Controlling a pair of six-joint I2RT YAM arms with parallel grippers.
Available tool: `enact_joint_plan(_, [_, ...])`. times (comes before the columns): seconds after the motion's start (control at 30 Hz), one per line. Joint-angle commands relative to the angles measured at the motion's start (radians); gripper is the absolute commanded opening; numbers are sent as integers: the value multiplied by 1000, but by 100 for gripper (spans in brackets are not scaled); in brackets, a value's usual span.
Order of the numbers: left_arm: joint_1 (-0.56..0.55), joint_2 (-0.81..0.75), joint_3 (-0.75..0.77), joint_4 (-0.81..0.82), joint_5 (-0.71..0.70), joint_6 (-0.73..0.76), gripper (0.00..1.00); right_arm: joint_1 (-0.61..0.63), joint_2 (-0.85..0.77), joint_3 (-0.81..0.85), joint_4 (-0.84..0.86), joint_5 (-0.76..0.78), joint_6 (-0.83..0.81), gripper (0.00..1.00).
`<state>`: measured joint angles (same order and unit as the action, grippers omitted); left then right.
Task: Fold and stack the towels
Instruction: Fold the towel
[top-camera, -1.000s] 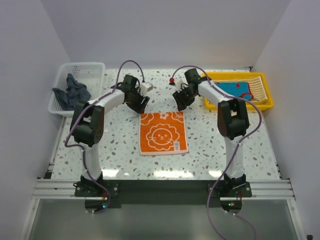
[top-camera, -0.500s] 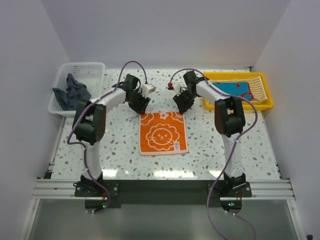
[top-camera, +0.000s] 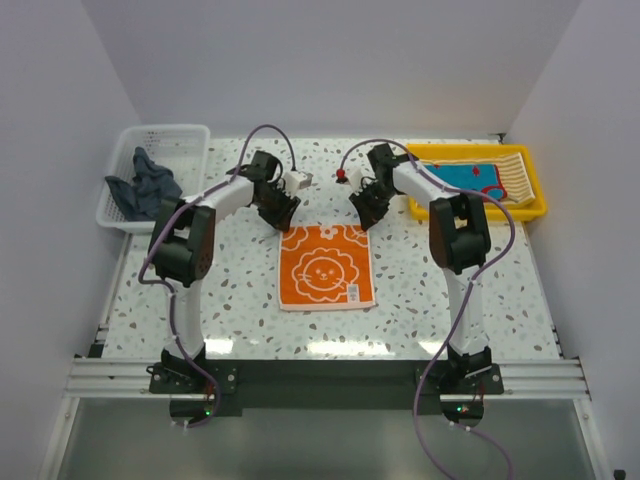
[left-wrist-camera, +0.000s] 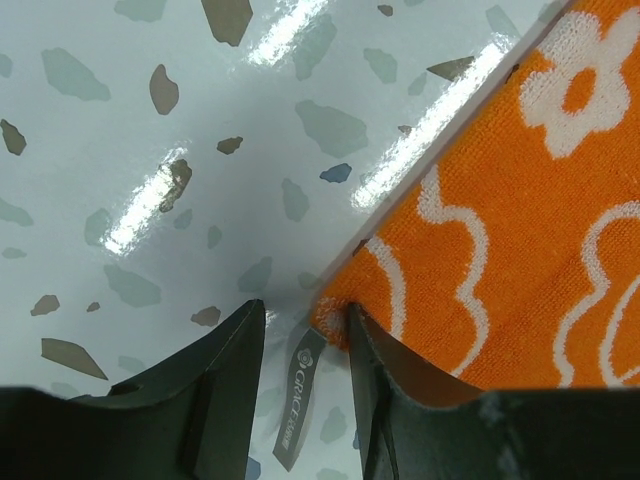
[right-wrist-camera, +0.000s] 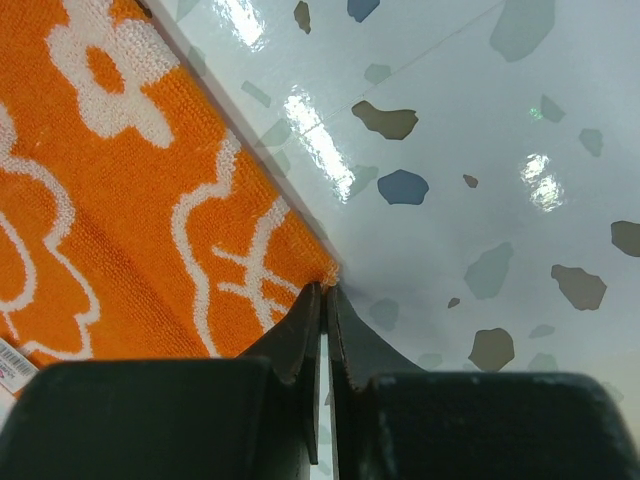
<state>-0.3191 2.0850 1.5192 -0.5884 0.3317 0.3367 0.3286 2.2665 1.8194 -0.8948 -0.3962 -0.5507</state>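
An orange towel (top-camera: 326, 266) with a white lion face lies flat at the table's middle. My left gripper (top-camera: 283, 218) is down at its far left corner. In the left wrist view the left gripper (left-wrist-camera: 300, 310) is open, its jaws straddling the orange towel (left-wrist-camera: 520, 230) corner and a grey label tag (left-wrist-camera: 300, 395). My right gripper (top-camera: 368, 218) is at the far right corner. In the right wrist view the right gripper (right-wrist-camera: 326, 288) is shut, its tips pinching the very corner of the orange towel (right-wrist-camera: 120, 220).
A white mesh basket (top-camera: 180, 135) at the back left holds a crumpled dark blue-grey towel (top-camera: 143, 188). A yellow tray (top-camera: 478, 212) at the back right holds a teal towel (top-camera: 470, 178) and a striped towel (top-camera: 510, 175).
Both grippers have come down onto the orange towel's far corners. The right jaws have closed and the left jaws have narrowed. The towel has not moved.
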Motion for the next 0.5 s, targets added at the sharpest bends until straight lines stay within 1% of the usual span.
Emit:
enact_joint_plan(0.0, [3, 17, 38, -17, 21, 25, 43, -2, 31, 12, -49, -9, -14, 2])
enact_joint_plan(0.27, [3, 47, 16, -37, 29, 24, 36, 0, 28, 12, -44, -3, -12, 0])
enact_joint_plan(0.47, [3, 70, -16, -70, 39, 30, 36, 0, 19, 3, -46, 5, -15, 0])
